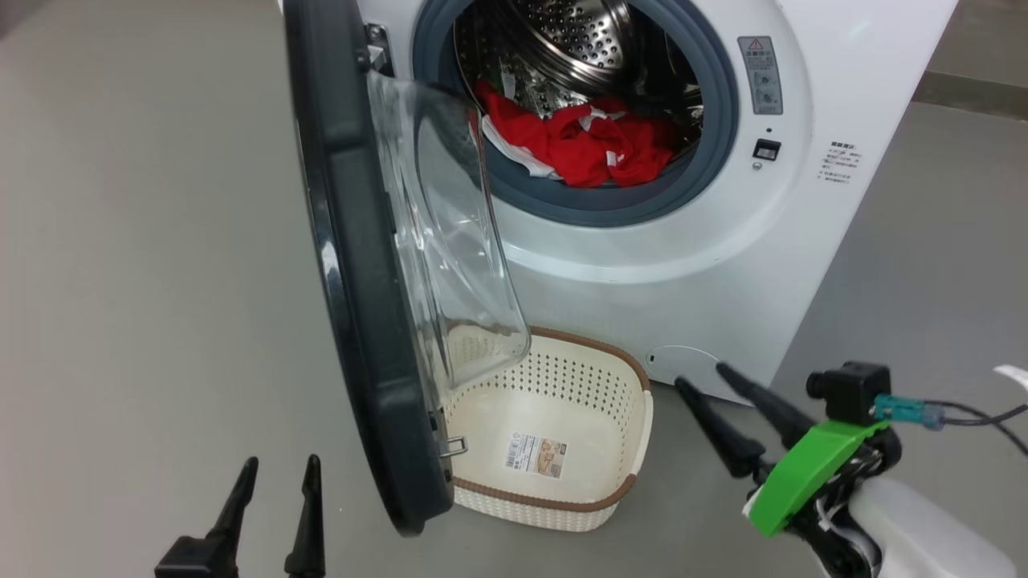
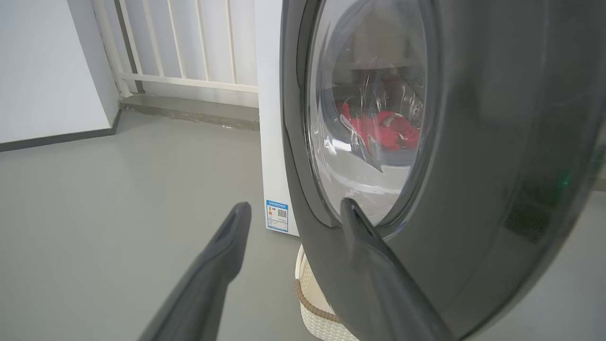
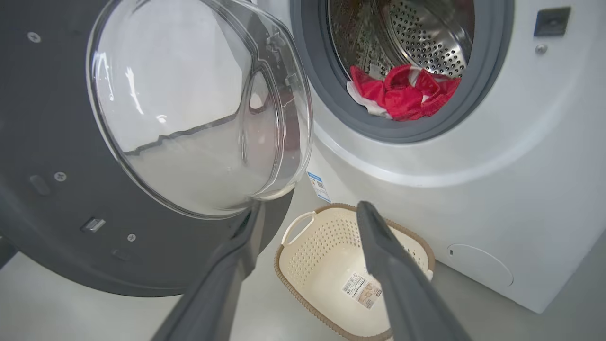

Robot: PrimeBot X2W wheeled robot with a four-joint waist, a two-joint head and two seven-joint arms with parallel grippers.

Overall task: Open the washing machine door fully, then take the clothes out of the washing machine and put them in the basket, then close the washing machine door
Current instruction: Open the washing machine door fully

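The washing machine (image 1: pixel 723 265) stands ahead with its door (image 1: pixel 353 265) swung out edge-on toward me, glass bowl facing right. Red and white clothes (image 1: pixel 590 140) lie at the drum's front lip, also clothes (image 3: pixel 402 92) in the right wrist view and through the door glass as clothes (image 2: pixel 381 132). The cream basket (image 1: pixel 554 433) sits empty on the floor below the opening, partly behind the door. My left gripper (image 1: pixel 277 474) is open at the lower left, outside the door (image 2: pixel 497 166). My right gripper (image 1: pixel 699 377) is open, low right of the basket (image 3: pixel 331 255), holding nothing.
Grey floor (image 1: pixel 144 241) spreads wide to the left of the door. A white railing and wall (image 2: pixel 189 57) stand beyond the machine's side. The machine's round service cover (image 1: pixel 683 365) is just behind my right fingertips.
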